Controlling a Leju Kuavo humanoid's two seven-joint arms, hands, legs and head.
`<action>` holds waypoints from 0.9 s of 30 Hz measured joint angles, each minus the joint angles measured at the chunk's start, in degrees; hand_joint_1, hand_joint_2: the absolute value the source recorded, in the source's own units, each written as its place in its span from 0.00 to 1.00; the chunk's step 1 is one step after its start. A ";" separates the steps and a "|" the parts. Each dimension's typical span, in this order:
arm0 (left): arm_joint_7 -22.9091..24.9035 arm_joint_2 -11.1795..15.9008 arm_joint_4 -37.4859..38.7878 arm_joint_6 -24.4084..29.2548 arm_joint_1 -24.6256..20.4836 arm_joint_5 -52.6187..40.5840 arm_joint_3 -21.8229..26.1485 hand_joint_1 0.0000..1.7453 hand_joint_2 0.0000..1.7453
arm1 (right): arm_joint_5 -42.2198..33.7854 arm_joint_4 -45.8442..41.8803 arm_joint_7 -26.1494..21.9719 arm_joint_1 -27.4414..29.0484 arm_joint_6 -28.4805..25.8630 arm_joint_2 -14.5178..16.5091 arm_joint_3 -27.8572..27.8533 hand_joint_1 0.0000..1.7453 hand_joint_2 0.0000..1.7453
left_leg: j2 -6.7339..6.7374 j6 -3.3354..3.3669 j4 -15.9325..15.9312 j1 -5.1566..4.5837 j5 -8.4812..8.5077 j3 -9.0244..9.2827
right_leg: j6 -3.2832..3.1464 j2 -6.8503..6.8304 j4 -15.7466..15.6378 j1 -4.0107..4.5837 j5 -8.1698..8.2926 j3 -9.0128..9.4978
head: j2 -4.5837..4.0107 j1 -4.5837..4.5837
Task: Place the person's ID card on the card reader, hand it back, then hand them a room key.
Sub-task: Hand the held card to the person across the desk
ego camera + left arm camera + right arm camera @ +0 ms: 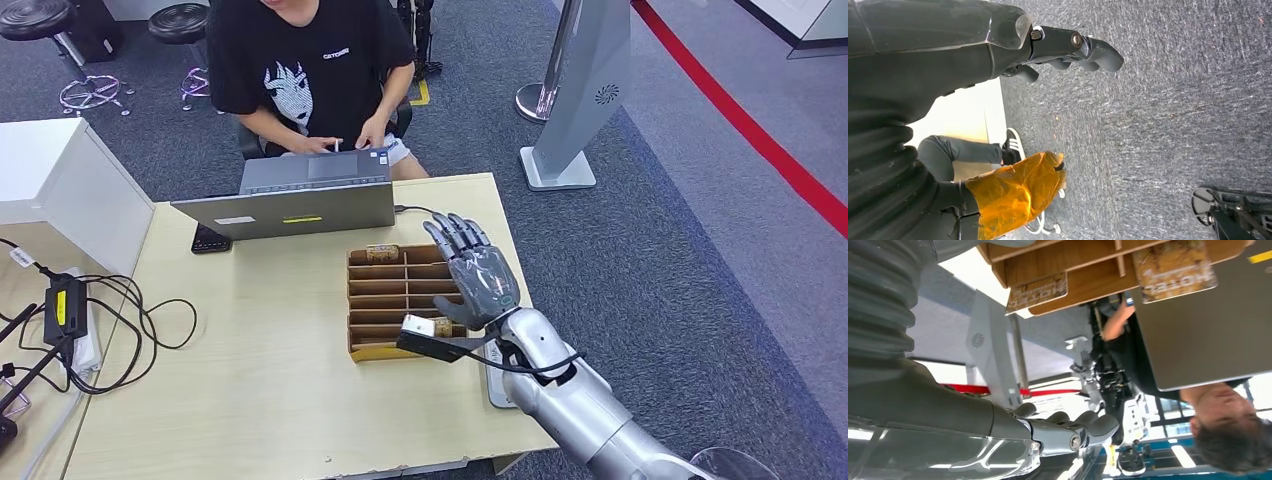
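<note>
My right hand [472, 272] hovers with its fingers stretched out over the right side of a wooden slotted tray [352, 300] and holds nothing. In the right wrist view the same hand [1068, 432] is bare. Brown hotel key cards stand in the tray, one [382, 252] in the far slot; the wrist view shows two such cards [1175, 270] [1038, 290]. A flat grey device [497, 388], possibly the card reader, lies beside the tray, mostly hidden under my right forearm. The person [310, 70] sits behind a laptop. My left hand [1073, 47] hangs over the carpet, fingers loosely extended, holding nothing.
A grey laptop [300, 205] stands at the table's far edge with a black phone [210, 240] beside it. Cables and a power brick [65, 305] lie at the left edge, by a white box [60, 190]. Orange tape wraps the thumb of my left hand.
</note>
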 joint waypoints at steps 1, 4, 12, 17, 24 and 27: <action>0.05 -0.01 0.00 -0.01 -0.06 -0.19 0.00 0.00 1.00 | 0.42 1.03 0.59 -0.66 -0.21 0.33 0.07 0.00 1.00 | 0.00 0.00 0.00 0.00 0.00 0.01 | 0.00 0.00 0.00 0.00 0.00 0.00 | 0.00 0.00; 0.34 -0.03 0.01 -0.12 -0.39 -0.71 0.00 0.00 1.00 | 1.26 4.67 1.86 -2.63 -1.00 1.70 0.19 0.00 1.00 | 0.00 0.01 0.00 0.00 0.01 0.01 | 0.00 0.00 0.00 0.00 0.01 0.01 | 0.00 -0.01; 0.97 -0.09 0.00 -0.45 -1.25 -1.71 0.00 0.00 1.00 | 1.02 15.05 2.70 -7.29 -3.50 5.23 0.11 0.00 1.00 | -0.01 0.03 0.01 0.00 0.02 0.01 | 0.00 0.01 0.02 0.00 0.01 -0.01 | 0.00 0.00; 0.99 -0.18 0.00 -0.52 -1.33 -1.85 0.00 0.00 1.00 | 0.58 18.57 2.31 -8.30 -4.55 6.09 -0.33 0.00 1.00 | 0.01 0.03 0.01 0.00 0.02 0.01 | 0.00 0.02 0.01 0.00 0.00 -0.01 | 0.00 0.00; 0.99 -0.31 0.01 -0.54 -1.38 -1.91 0.00 0.00 1.00 | 0.54 20.67 2.31 -9.14 -5.10 6.42 -0.71 0.00 1.00 | 0.01 0.03 0.01 -0.01 0.02 0.03 | 0.00 0.02 -0.01 0.00 0.01 0.00 | 0.00 0.01; 0.99 -0.31 -0.01 -0.54 -1.38 -1.93 0.00 0.00 1.00 | 0.54 20.96 2.31 -9.21 -5.28 6.48 -0.87 0.00 1.00 | 0.01 0.03 0.01 -0.01 0.02 0.03 | 0.00 0.02 -0.01 0.00 0.01 0.01 | 0.00 0.00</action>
